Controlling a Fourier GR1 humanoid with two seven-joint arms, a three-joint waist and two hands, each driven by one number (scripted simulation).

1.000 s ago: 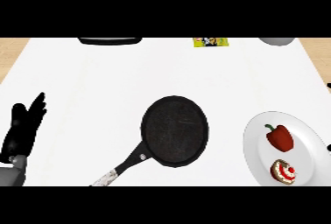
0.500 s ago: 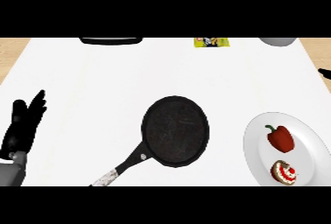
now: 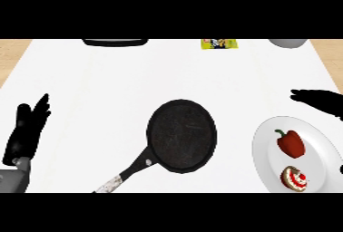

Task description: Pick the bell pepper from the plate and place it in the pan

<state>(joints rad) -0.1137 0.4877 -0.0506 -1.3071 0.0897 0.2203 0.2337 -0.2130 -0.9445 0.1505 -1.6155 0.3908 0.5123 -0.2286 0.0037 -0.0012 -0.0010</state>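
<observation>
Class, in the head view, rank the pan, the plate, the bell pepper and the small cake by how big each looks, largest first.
1. pan, counting its handle.
2. plate, partly cut off at the edge, so its full extent is unsure.
3. bell pepper and small cake look alike; no ranking.

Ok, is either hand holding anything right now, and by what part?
Nothing is held. The right hand hovers open above the plate, clear of the bell pepper; the left hand rests open at the left edge.

Red bell pepper (image 3: 291, 142) on plate (image 3: 264, 147); pan (image 3: 181, 135) beside.
</observation>
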